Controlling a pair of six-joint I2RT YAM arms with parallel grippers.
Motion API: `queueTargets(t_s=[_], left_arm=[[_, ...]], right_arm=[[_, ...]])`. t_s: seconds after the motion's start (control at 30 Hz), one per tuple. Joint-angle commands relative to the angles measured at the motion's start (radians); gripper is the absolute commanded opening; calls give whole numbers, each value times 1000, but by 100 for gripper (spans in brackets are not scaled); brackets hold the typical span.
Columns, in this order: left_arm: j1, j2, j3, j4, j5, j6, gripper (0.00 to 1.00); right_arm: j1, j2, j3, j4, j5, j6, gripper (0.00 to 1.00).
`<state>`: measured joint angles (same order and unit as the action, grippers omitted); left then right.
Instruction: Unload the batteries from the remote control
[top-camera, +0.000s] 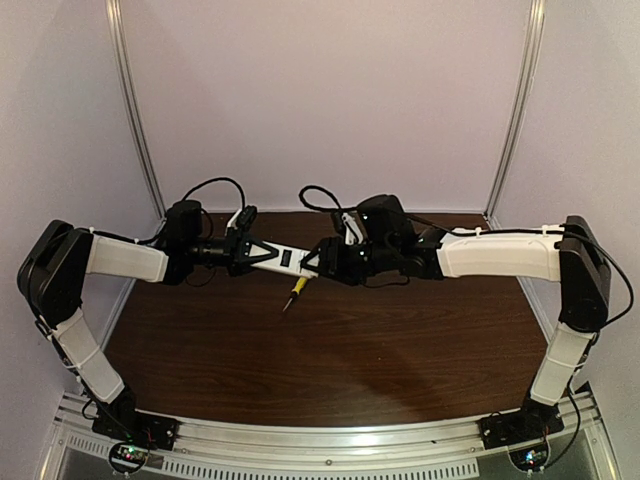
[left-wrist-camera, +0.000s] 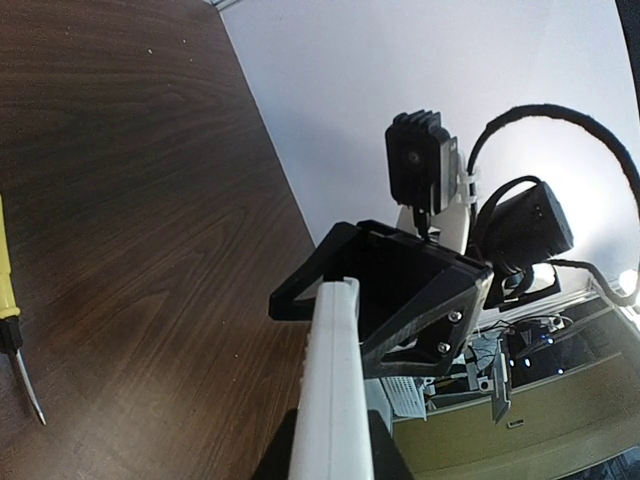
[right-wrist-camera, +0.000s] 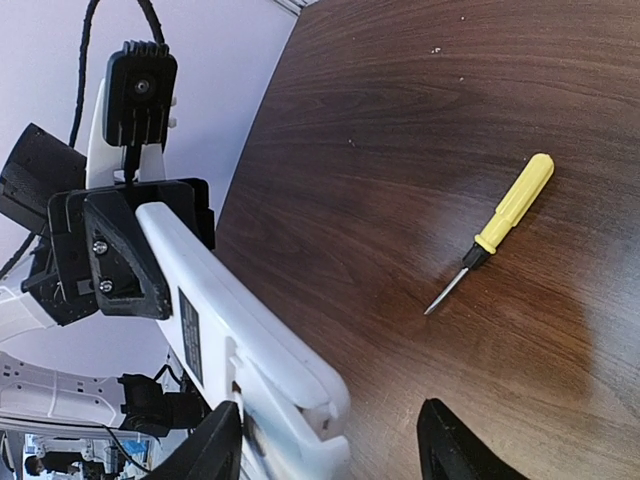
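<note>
Although the yellow-handled screwdriver (top-camera: 296, 289) lies nearest on the dark wooden table (top-camera: 380, 340), neither arm touches it. Just beyond and above it, the white remote control (top-camera: 281, 258) hangs in the air between the two arms, clear of the table. The left gripper (top-camera: 258, 256) is clamped tight on one end of the remote. At the other end the right gripper (top-camera: 318, 262) stands partly open: its fingers straddle the tip, with a clear gap on one side, so it holds nothing. From the right wrist the labelled back of the remote shows a stepped recess near that tip, but whether the cover is off cannot be told. None of the batteries shows anywhere, in the remote or on the table. Judging by this, the unloading is at an early stage and both cells remain to be taken out.
</note>
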<state>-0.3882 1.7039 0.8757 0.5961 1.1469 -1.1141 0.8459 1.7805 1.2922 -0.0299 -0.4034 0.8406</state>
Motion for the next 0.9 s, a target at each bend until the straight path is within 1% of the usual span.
queueTargets(t_s=[0.0,0.23,0.37,0.53,0.8,0.87], left_arm=[[0,-20,29,24,11,20,0],[0,-22,34,-3,2,38,0],[0,-23,39,-28,-1,56,0],[0,-24,42,-35,-1,62,0],[0,-23,43,-42,-2,66,0],[0,-24,44,-43,-2,66,0]], right_arm=[[6,-24,44,-79,50,-26,61],[12,-21,63,-116,73,-41,58],[15,-23,80,-152,92,-58,53],[18,-18,80,-152,89,-63,47],[22,-16,95,-176,98,-72,42],[22,-21,96,-186,105,-75,38]])
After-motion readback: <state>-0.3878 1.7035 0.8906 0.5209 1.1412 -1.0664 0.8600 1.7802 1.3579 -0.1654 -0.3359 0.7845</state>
